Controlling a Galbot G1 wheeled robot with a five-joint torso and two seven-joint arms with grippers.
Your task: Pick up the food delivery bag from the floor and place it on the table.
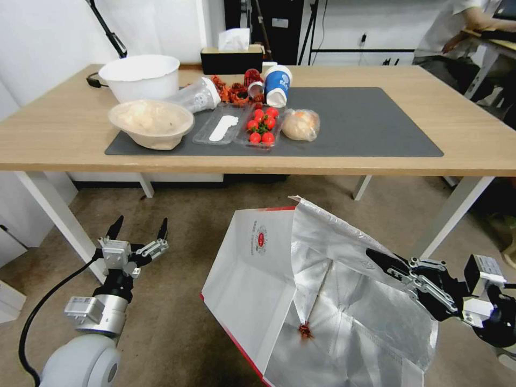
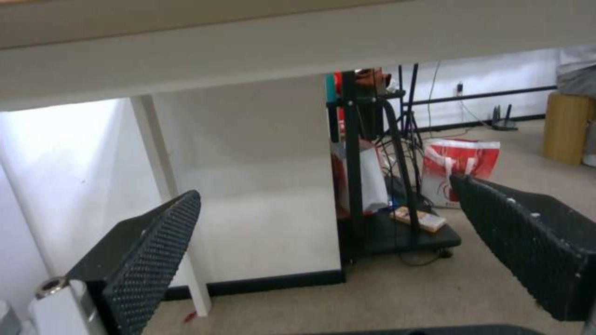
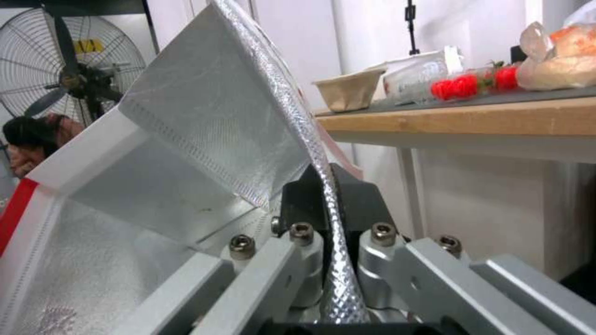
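Silver foil lining faces up from the open food delivery bag (image 1: 322,301), which hangs tilted in front of the bench (image 1: 64,129), lower than its top, over the floor (image 1: 177,322). The right end effector (image 1: 376,257) is clamped on the bag's foil-lined wall, at its upper right edge; in the right wrist view the foil sheet (image 3: 267,139) runs down between the 2 closed fingers (image 3: 354,200), pinched tight. The bag's white outer panel with the small red round logo (image 1: 262,238) lies to the left of that end effector, and a red edge strip runs along the bag's lower left side. Whether any part of the bag touches the floor cannot be told.

The left end effector (image 1: 138,230) is well apart from the bag, off to its left, low beside a white bench leg (image 1: 54,215). Its 2 black fingers are spread wide and hold nothing; the left wrist view shows the ribbed pads (image 2: 155,242) far apart with the underside of the bench beyond them.

Beyond and above the right end effector, a dark grey mat (image 1: 365,123) on the bench carries a tray of cherry tomatoes (image 1: 262,126), a bun in a clear pouch (image 1: 301,124) and a beige bowl (image 1: 151,122).
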